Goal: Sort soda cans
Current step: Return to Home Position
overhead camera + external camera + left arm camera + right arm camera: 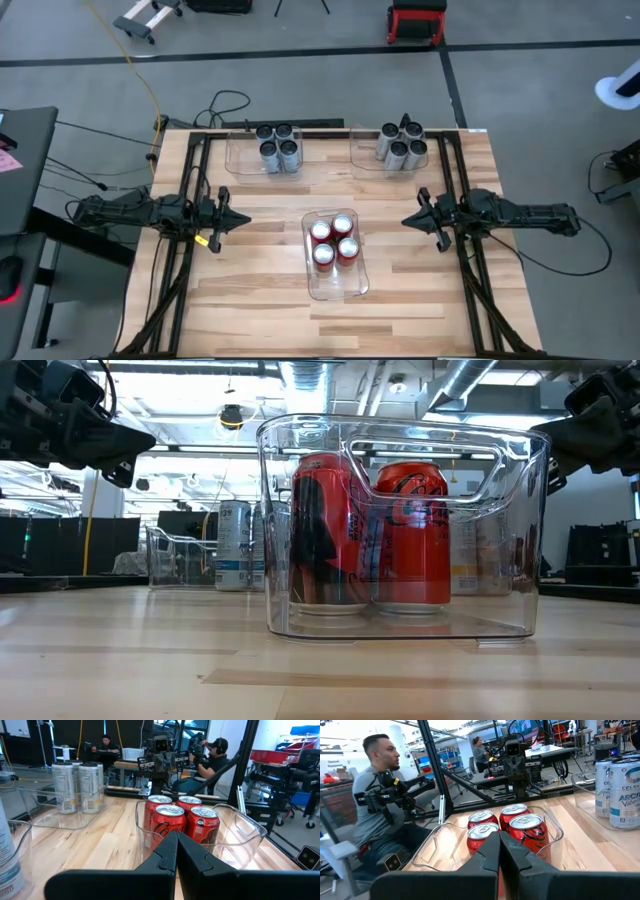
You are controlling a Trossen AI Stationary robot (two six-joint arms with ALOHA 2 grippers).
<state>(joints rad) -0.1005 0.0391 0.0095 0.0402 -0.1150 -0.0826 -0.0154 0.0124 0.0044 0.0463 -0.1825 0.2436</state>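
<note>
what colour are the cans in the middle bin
Red with silver tops; the cans show best in the left wrist view.

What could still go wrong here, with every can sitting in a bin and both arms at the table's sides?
Little, probably. The left gripper and right gripper, both shut, point straight at the centre bin holding four red cans; a stray inward move might knock it.
</note>
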